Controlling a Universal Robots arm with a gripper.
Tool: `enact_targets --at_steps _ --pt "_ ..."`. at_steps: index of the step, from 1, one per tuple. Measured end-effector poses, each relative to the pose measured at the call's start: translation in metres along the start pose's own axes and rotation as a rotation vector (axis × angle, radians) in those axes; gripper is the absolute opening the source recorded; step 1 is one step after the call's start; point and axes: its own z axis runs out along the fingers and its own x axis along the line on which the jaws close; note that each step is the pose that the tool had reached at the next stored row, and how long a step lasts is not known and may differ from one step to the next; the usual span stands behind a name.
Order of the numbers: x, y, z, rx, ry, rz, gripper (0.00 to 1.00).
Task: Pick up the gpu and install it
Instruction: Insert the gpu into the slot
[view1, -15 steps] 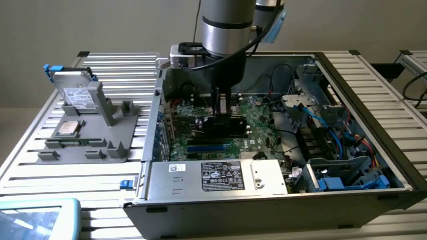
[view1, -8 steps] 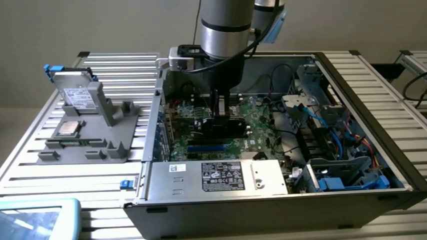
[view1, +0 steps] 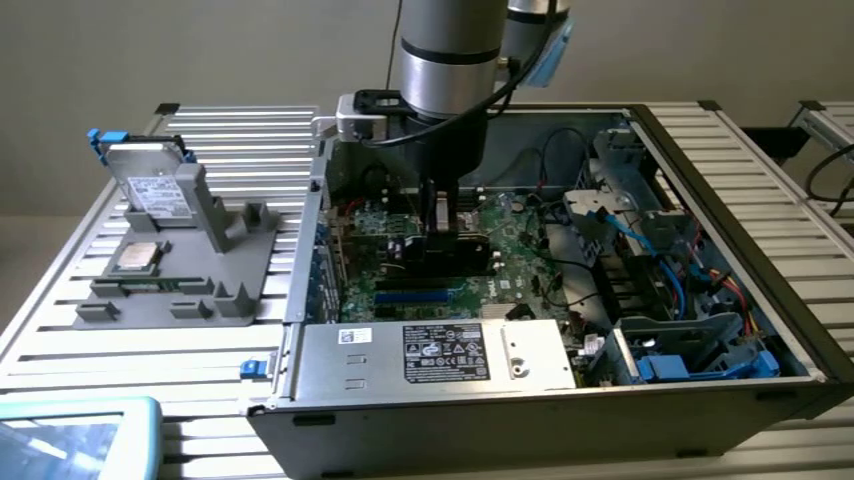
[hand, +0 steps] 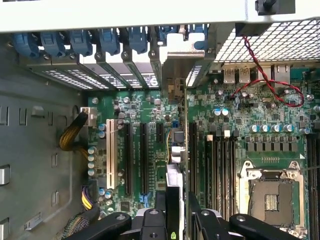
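Reaching straight down into computer case | hand clamped on edge-on gpu | over motherboard

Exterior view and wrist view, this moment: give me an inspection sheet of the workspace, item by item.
Surface: slatted metal table carrying an open computer case.
Job's things: gpu held edge-on over the motherboard, by its expansion slots; whether it is seated cannot be told.
Clutter: grey fixture on the exterior view's left, holding a silver drive with blue clips and a processor chip.
Grippers: pincer closed on the gpu, inside the case.
Cables: blue cables on the exterior view's right; red-black wire; yellow-black bundle.
Surroundings: plain wall; light-blue-framed screen corner.
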Motion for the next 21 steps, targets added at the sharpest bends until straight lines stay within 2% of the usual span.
enact_targets --at_steps 8,12,21 --pt "-0.001 0.0007 0.0119 -0.0004 0.0005 0.0 0.27" --pt "-0.001 0.0016 0.0129 -0.0037 0.0008 0.0 0.27" --pt "0.001 0.0016 0.0166 -0.0065 0.0005 0.0 0.27"
